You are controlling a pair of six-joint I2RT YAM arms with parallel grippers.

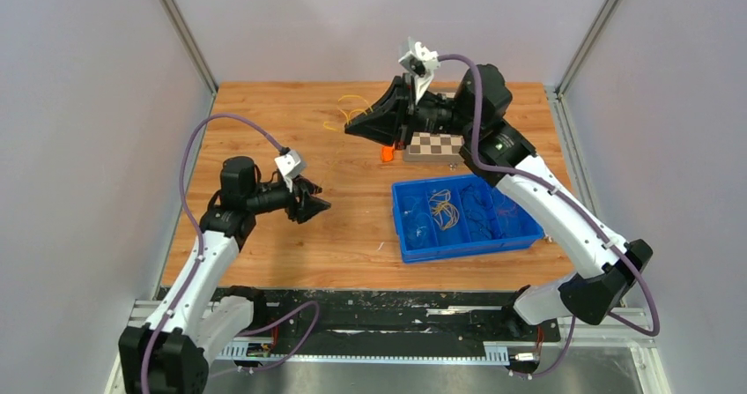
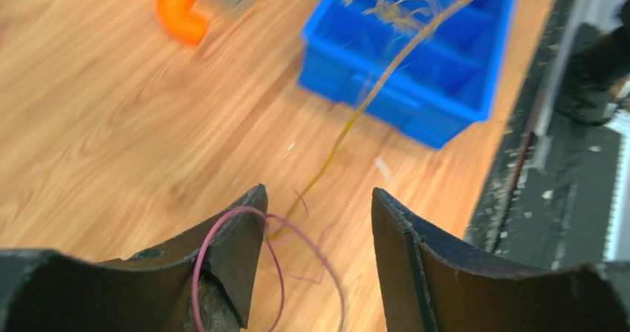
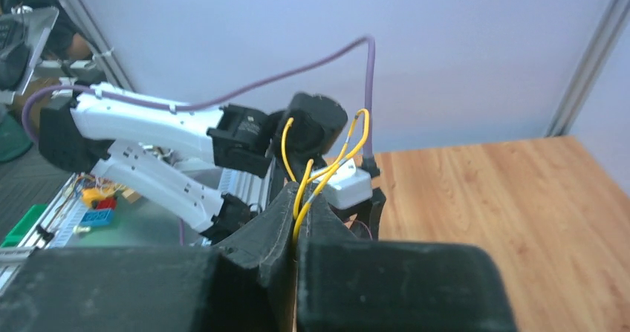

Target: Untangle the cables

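**Desk** point(image 1: 264, 130): wooden top, walled on three sides.

**Right claw** point(image 1: 350, 130): over the far half of the desk, about midway between its left and right edges. It is clenched on the yellow cable point(image 3: 300, 202). In the wrist view, thin loops of that cable rise from the pinch. From above, its loops show near the far edge; whether they touch the wood cannot be told.

**Left claw** point(image 1: 317, 204): over the left part of the desk, released, its fingers point(image 2: 238, 258) standing apart. A reddish cable point(image 2: 196, 269) is looped over one finger and trails down between the two. Nothing is pinched.

**Blurred strand** point(image 2: 349, 124): yellowish, running from between the left fingers up toward the right claw. Whether it is the yellow cable cannot be told.

**Bin** point(image 1: 449, 246): blue, with compartments, on the right side toward the near edge. It holds a yellow tangle point(image 1: 447, 209) and bluish cables point(image 1: 480, 218).

**Checkered block** point(image 1: 434, 145): just beyond the bin's far wall.

**Orange piece** point(image 1: 387, 153): small, just left of the block.
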